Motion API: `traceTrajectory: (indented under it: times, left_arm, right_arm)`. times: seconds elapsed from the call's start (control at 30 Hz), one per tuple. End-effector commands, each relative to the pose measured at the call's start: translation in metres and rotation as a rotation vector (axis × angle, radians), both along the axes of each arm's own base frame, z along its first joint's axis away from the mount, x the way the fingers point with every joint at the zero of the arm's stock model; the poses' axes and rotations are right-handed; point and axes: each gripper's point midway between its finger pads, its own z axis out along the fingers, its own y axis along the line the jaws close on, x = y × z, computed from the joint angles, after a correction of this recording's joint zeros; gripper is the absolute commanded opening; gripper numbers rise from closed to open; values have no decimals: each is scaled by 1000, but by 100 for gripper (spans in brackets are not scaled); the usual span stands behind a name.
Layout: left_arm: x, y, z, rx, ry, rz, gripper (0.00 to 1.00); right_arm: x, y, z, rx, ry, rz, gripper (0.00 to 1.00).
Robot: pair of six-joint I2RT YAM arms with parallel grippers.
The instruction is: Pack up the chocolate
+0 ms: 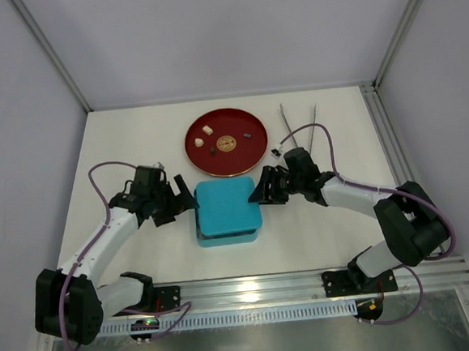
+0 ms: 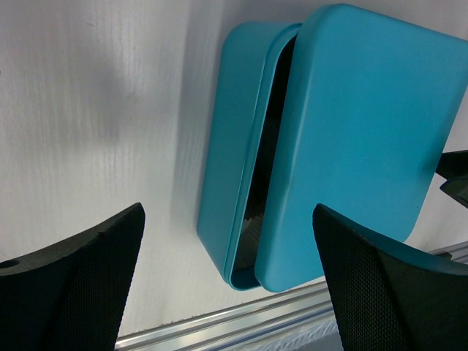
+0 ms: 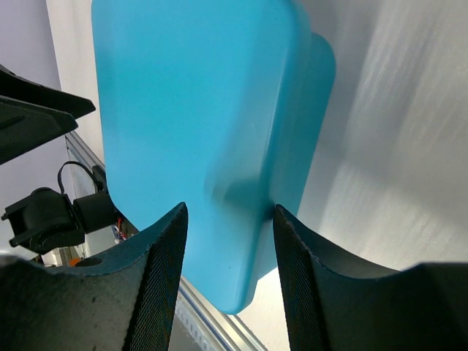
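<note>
Right tool (image 3: 229,208) part open at teal lid (image 3: 183,110) edge, lid ajar over box (image 2: 227,146); left tool (image 1: 184,197) released alongside; chocolate (image 1: 208,129) on red plate (image 1: 245,155).

I count four loose bits of chocolate (image 1: 213,152), all on the red plate (image 1: 253,153), none touching. A cream-white piece (image 1: 207,130) lies far-left, the plate's tan round emblem (image 1: 226,143) sits at centre, and another cream-white piece and two dark brown bits are scattered around it.
</note>
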Motion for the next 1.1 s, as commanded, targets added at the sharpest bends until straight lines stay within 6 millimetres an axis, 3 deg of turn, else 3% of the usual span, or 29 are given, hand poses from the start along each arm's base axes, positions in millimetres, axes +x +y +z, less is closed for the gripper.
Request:
traceTrajectory:
  times: [0.0, 0.53, 1.07]
  left_arm:
    - [8, -8, 4, -34, -32, -2, 94]
    - [9, -9, -6, -24, -13, 0, 93]
    - [-8, -4, -18, 23, 35, 7, 83]
  right_arm:
    - [13, 7, 24, 10, -81, 8, 52]
    - [10, 24, 20, -65, -91, 60, 52]
    - [10, 15, 14, -157, -107, 35, 52]
